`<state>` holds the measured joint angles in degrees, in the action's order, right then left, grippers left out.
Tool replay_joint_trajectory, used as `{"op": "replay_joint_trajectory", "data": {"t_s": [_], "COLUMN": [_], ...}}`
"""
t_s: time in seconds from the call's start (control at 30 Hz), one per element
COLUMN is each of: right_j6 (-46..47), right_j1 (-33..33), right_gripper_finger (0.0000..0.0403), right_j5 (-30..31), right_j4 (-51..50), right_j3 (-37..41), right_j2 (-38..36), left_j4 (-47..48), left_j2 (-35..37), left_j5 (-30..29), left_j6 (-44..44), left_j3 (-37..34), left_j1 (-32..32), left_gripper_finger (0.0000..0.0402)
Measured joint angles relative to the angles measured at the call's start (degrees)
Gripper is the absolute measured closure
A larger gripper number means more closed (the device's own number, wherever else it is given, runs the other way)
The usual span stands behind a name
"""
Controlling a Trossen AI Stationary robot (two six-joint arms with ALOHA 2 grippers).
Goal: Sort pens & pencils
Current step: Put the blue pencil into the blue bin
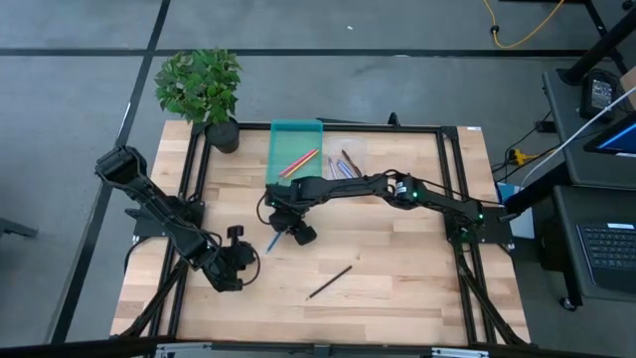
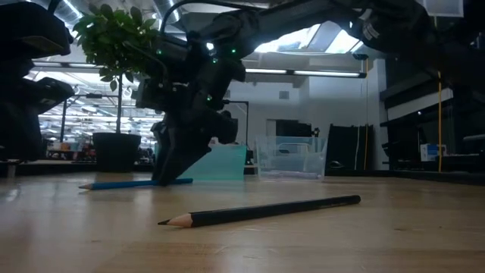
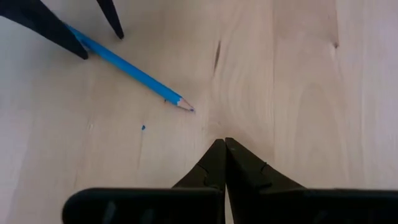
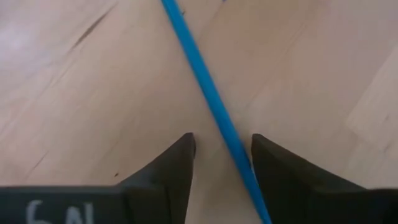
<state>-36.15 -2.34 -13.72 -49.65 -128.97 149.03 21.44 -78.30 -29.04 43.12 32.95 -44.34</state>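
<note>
A blue pencil (image 4: 205, 84) lies flat on the wooden table (image 1: 397, 288), its sharpened tip toward my left gripper. My right gripper (image 4: 222, 142) points down over it, open, one finger on either side of the pencil's shaft, low above the wood; in the high view it (image 1: 281, 229) is at mid-table. My left gripper (image 3: 224, 142) is shut and holds nothing, near the table's left front (image 1: 248, 257). A black pencil (image 2: 265, 210) lies flat nearer the front edge. Orange and pink sticks lie in a teal tray (image 1: 296, 149); more sticks lie in a clear tray (image 1: 343, 161).
A potted plant (image 1: 204, 94) stands at the far left corner, beside the teal tray. Both trays sit at the table's far edge. Bare wood spreads across the front and right of the table.
</note>
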Motion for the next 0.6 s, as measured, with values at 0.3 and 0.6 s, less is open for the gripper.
{"op": "replay_joint_trajectory", "data": {"t_s": [0.3,0.6], "right_j6": [0.1,1.5], "right_j1": [0.2,0.2], "right_gripper_finger": [0.0339,0.0389], "right_j5": [0.7,0.9], "right_j4": [-2.0,-2.4], "right_j3": [0.1,0.2], "right_j2": [0.0,0.0], "left_j4": [0.0,0.0], "left_j2": [0.0,0.0], "left_j5": [-0.4,-0.9], "left_j6": [0.0,0.0], "left_j3": [0.0,0.0], "left_j1": [0.0,0.0], "left_gripper_finger": [0.0402,0.0402]}}
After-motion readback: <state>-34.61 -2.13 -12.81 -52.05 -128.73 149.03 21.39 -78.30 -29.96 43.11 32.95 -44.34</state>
